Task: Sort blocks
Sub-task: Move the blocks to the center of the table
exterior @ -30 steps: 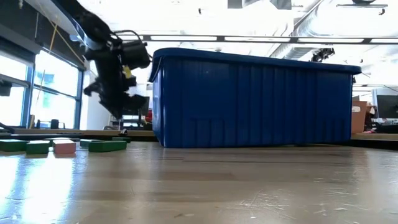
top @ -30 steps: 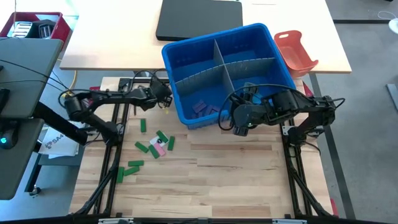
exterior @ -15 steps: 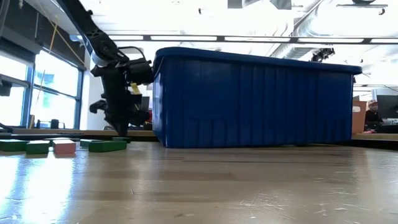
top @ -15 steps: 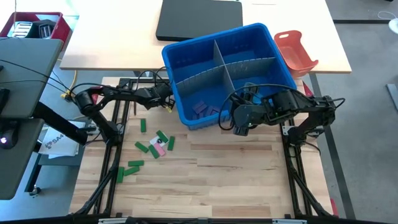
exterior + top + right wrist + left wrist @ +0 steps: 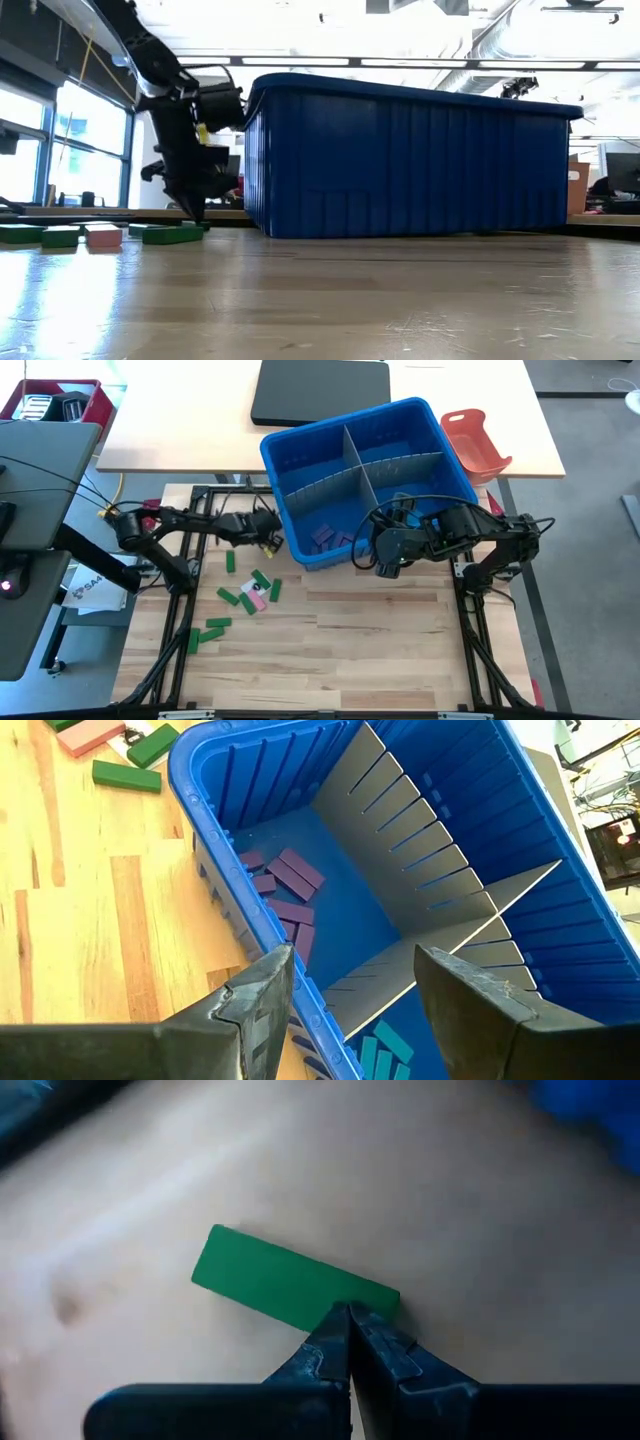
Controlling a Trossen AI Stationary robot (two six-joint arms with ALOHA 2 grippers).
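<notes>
Beside the blue bin's [image 5: 370, 470] left wall, your left gripper [image 5: 268, 540] reaches down toward the table [image 5: 380, 630], fingers pressed together and empty, tips just over a green block [image 5: 290, 1280]. More green blocks [image 5: 250, 592] and one pink block [image 5: 255, 591] lie near it. Your right gripper [image 5: 385, 565] hangs spread at the bin's front wall, above purple blocks [image 5: 285, 885] inside.

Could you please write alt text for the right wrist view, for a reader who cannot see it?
The open right gripper hangs over the near wall of a blue bin split by grey dividers. Purple blocks lie in one compartment and teal blocks in the next. Green blocks and a pink block lie on the wooden table outside.
</notes>
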